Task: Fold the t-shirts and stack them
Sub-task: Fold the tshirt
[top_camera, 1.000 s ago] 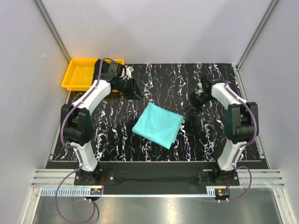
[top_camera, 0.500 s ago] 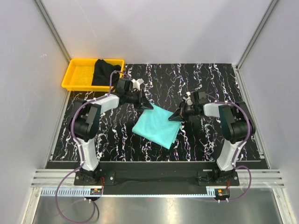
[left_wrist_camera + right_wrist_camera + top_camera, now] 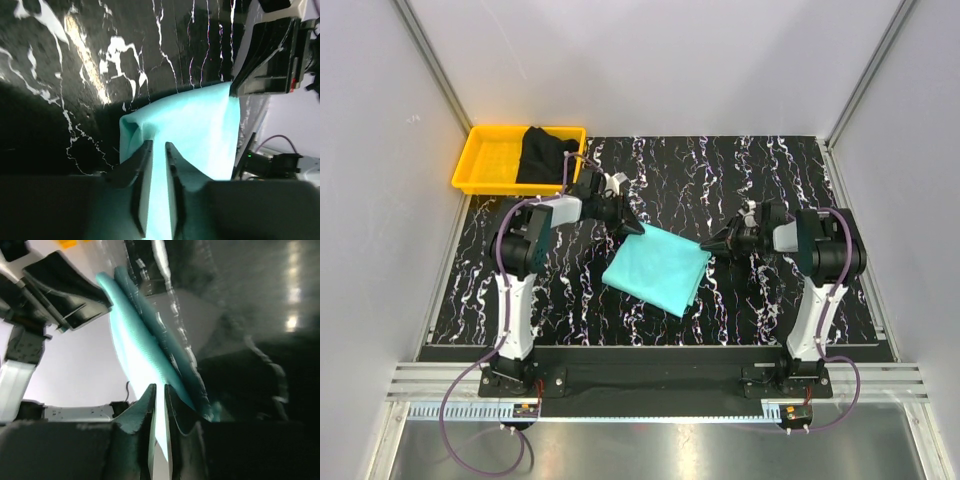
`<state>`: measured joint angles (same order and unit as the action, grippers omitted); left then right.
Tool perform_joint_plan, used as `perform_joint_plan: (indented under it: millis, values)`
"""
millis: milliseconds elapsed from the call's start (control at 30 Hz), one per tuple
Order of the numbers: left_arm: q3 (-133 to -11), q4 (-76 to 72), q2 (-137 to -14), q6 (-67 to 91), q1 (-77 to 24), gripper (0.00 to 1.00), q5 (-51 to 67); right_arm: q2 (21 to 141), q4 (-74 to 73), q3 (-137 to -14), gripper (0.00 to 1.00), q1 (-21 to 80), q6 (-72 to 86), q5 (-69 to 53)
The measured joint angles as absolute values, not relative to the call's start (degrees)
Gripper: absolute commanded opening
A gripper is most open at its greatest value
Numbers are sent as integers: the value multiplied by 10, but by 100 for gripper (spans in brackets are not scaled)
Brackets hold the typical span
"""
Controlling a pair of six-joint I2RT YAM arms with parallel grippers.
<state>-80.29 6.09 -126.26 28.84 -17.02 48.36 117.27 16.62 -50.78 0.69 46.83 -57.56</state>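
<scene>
The teal t-shirt (image 3: 658, 270) lies folded in a rough square mid-table. My left gripper (image 3: 638, 228) reaches its far-left corner. In the left wrist view the left gripper (image 3: 156, 144) has its jaws drawn to a narrow gap, with teal t-shirt cloth (image 3: 205, 130) filling the gap and showing on both sides. My right gripper (image 3: 710, 245) meets the right corner. Seen from the right wrist, the right gripper (image 3: 160, 386) is just as narrow, with the teal t-shirt's layered edge (image 3: 137, 335) running into the gap. The black t-shirt (image 3: 542, 152) lies bunched in the yellow tray.
The yellow tray (image 3: 485, 168) stands at the table's far left corner, just behind the left arm. Grey walls and aluminium posts close in the left, right and back sides. The black marbled mat (image 3: 770, 300) covers the table top.
The black shirt now lies in the tray. Both grippers have come in from the sides to the teal shirt's corners and narrowed their jaws. The right one has since backed slightly rightward.
</scene>
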Motion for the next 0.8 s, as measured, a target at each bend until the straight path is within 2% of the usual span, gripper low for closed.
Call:
perform_joint_plan:
  millis: [167,267,300,367,500,667,800]
  values:
    - [-793,112,-1212,272,-169,41,467,1143,-19,-566,23,3,394,-526]
    - [-754,125,-1132,275,-169,40,465,1098,-108,-594,32,4,363,-499]
    - [-738,123,-1101,277,-169,36,465,1078,-131,-601,35,5,357,-492]
    - [-706,118,-1047,285,-170,33,467,1037,-159,-613,37,14,348,-485]
    - [-638,85,-993,299,-171,28,472,1002,-165,-629,36,95,347,-485]
    - [-548,67,-1009,305,-173,27,459,1027,-93,-596,31,249,386,-508]
    - [-525,63,-1036,298,-173,25,442,1056,-32,-523,28,273,414,-533]
